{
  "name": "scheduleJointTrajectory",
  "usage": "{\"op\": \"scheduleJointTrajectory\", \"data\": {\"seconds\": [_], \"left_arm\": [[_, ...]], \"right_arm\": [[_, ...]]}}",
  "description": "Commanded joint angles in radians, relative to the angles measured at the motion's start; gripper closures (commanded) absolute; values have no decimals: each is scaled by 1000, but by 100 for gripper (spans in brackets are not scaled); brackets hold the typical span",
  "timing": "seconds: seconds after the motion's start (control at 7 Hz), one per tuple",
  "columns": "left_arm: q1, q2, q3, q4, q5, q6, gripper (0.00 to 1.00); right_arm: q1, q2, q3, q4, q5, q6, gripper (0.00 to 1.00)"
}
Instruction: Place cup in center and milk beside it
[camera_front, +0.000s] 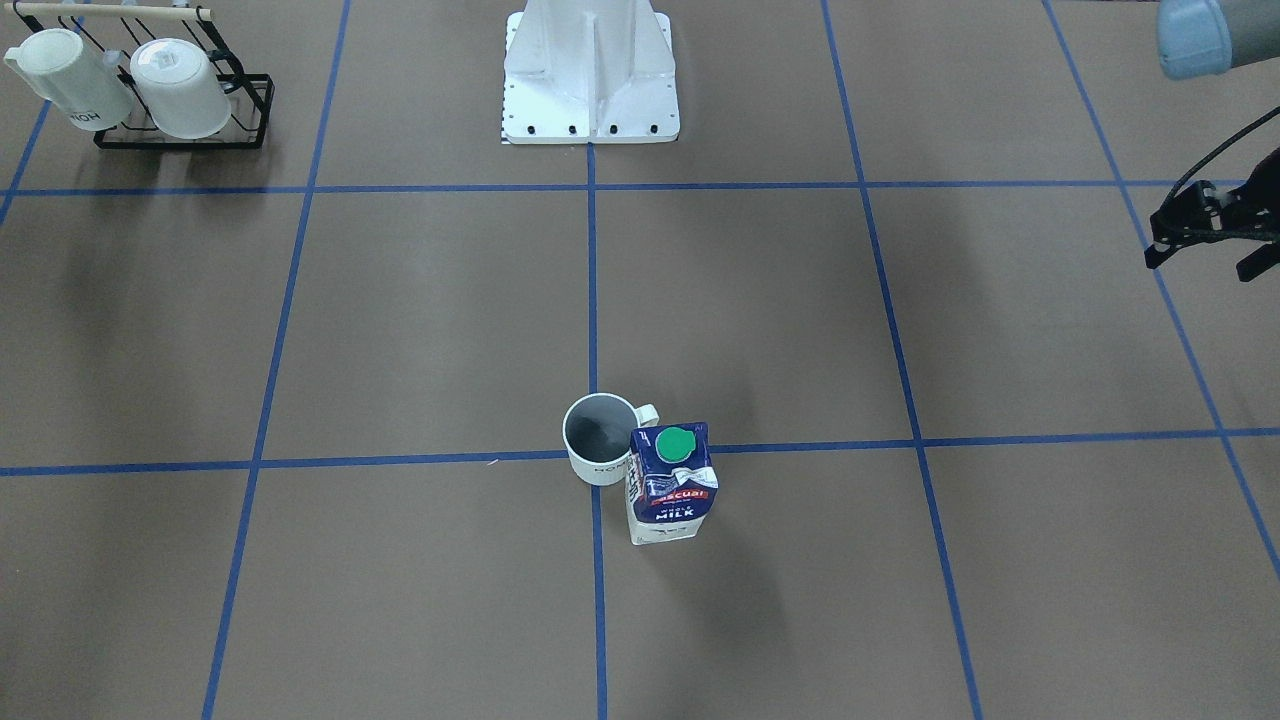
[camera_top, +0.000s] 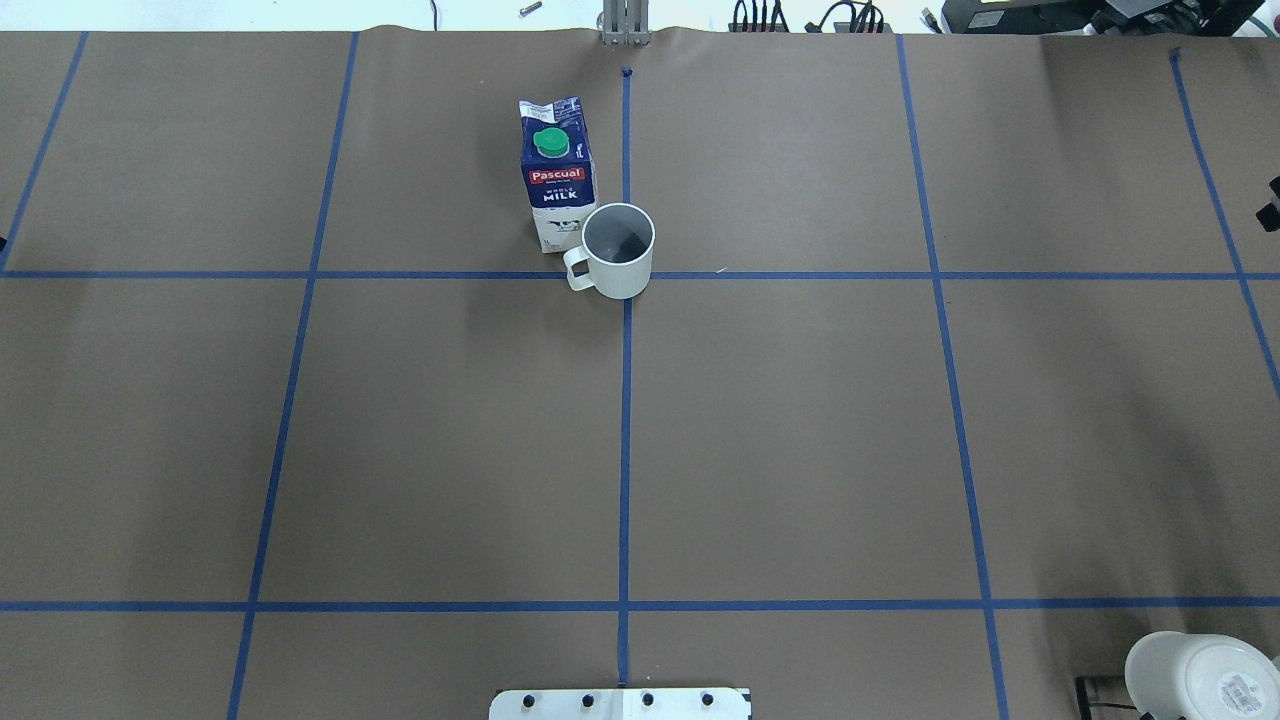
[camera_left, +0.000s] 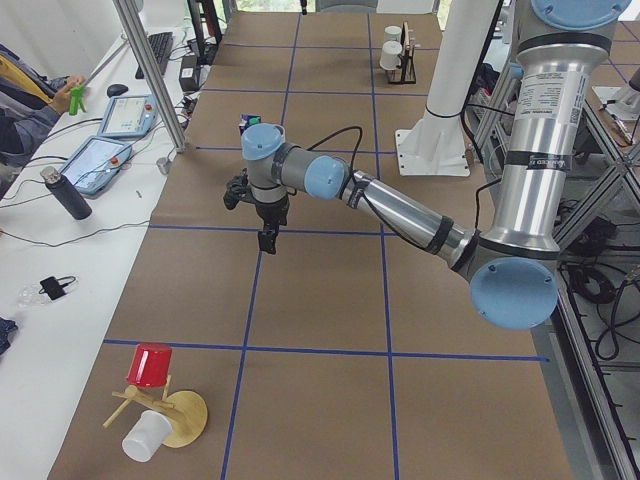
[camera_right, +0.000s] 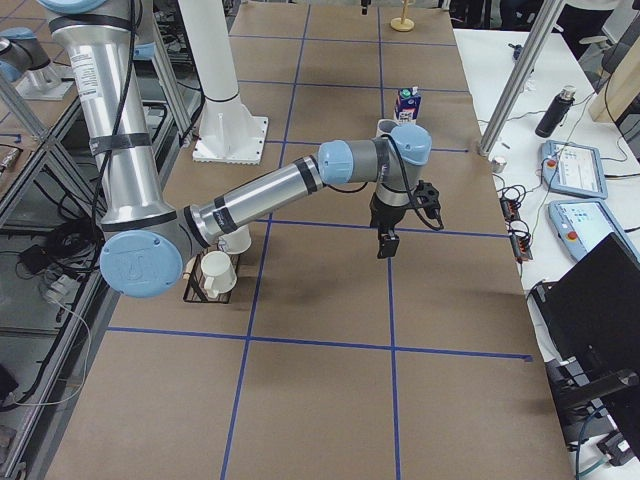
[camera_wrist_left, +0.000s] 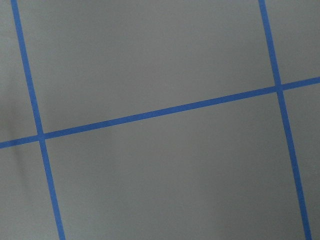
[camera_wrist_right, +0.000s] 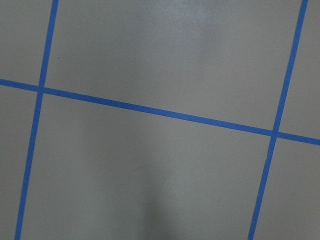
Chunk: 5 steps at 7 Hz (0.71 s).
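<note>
Overhead exterior: milk just beside cup at its 10 o'clock; left gripper well apart at 9, right gripper at 3, their jaws released.

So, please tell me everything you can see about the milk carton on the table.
The milk carton is navy blue and white, seemingly coated card, with a round green cap on its sloped top, a red logo band and white "WHOLE MILK" lettering. It stands upright on the brown paper table, just on the robot's left of the central blue tape line. The cup stands close beside it; whether they touch cannot be told. Nothing holds it.
</note>
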Motion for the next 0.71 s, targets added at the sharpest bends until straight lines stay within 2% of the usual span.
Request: {"op": "scheduleJointTrajectory", "data": {"seconds": [0.0,0.57], "left_arm": [[-3,1,-11,0,0,0,2],[-3,-1,-11,0,0,-2,2]], "right_arm": [[0,0,3,2,0,2,0],[2,0,12,3,0,2,0]]}}
